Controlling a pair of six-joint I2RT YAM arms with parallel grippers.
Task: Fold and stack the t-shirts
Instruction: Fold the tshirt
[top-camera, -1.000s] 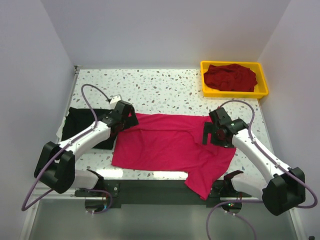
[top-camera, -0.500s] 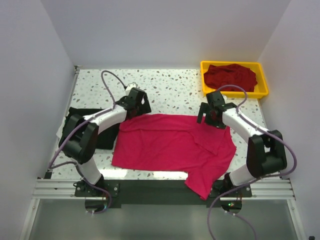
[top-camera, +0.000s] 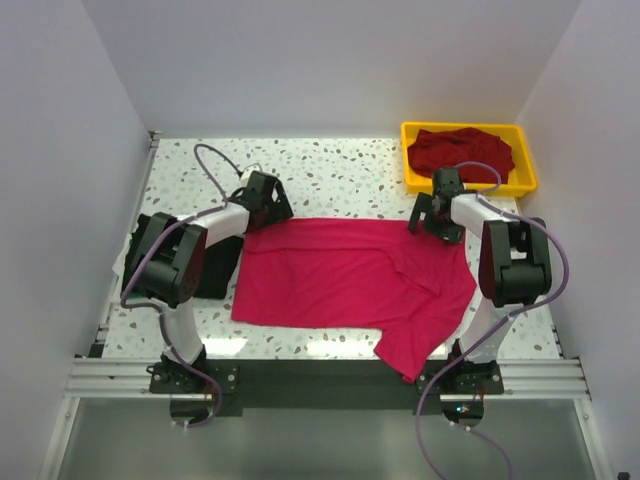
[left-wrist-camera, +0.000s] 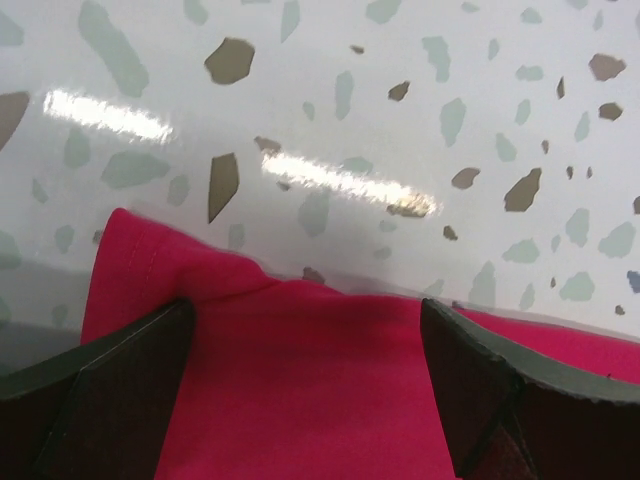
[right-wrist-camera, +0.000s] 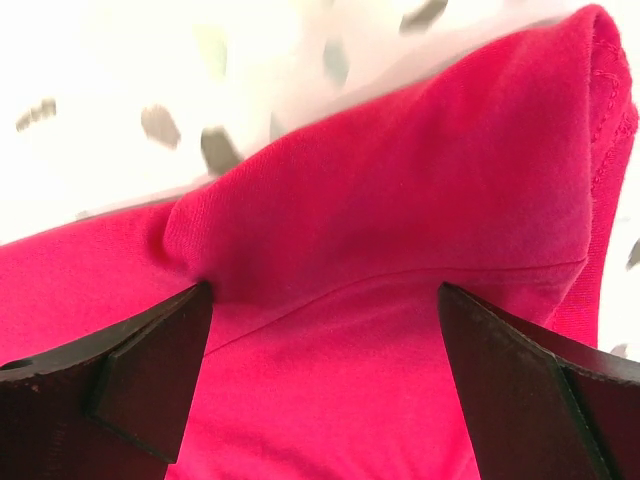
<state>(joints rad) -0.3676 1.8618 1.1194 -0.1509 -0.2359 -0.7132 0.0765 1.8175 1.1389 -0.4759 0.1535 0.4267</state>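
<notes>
Bright pink-red fabric t-shirt: lying flat beneath both.
Left gripper, right gripper: gaping, gripping nothing.
Risk: closing short, missing the hem.

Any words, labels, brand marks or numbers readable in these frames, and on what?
None readable in any view.
The pink-red t-shirt, the maroon t-shirt, the yellow tray and the speckled table show no print, tag or number.
</notes>
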